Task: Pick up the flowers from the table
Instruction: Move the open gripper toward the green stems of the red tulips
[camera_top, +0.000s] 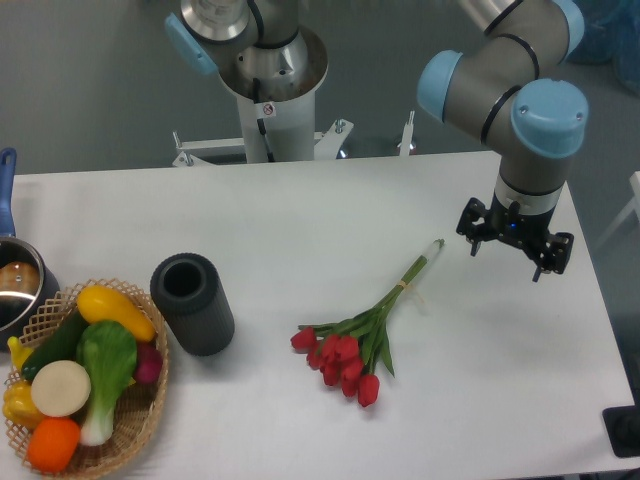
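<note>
The flowers (352, 346) lie flat on the white table (300, 210), right of centre. The red tulip buds point to the lower left and the tied pale-green stems run up to the right, ending near the gripper. My gripper (514, 254) hangs above the table to the right of the stem tips, apart from them. Its two dark fingers stand spread apart with nothing between them, so it is open and empty.
A dark grey cylindrical vase (192, 303) stands left of the flowers. A wicker basket (140, 420) of vegetables and fruit sits at the lower left. A pot (18, 285) with a blue handle is at the left edge. The arm's base (270, 90) is behind the table.
</note>
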